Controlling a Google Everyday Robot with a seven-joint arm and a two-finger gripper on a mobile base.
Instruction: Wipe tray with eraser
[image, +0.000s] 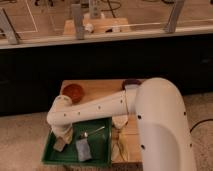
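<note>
The dark-green tray (75, 162) stands at the front left of the wooden table. My gripper (62, 138) hangs from the white arm's wrist and reaches down into the tray's left end. It is shut on the eraser (60, 145), a small grey-brown block pressed against the tray floor near the left wall. The arm (95, 109) crosses over the back edge of the tray and hides part of it.
A blue-grey pad (83, 149) and a metal spoon (93, 132) lie inside the tray. A white cup (120, 122) stands just right of the tray. A brown bowl (74, 92) and a dark object (131, 82) sit at the table's back.
</note>
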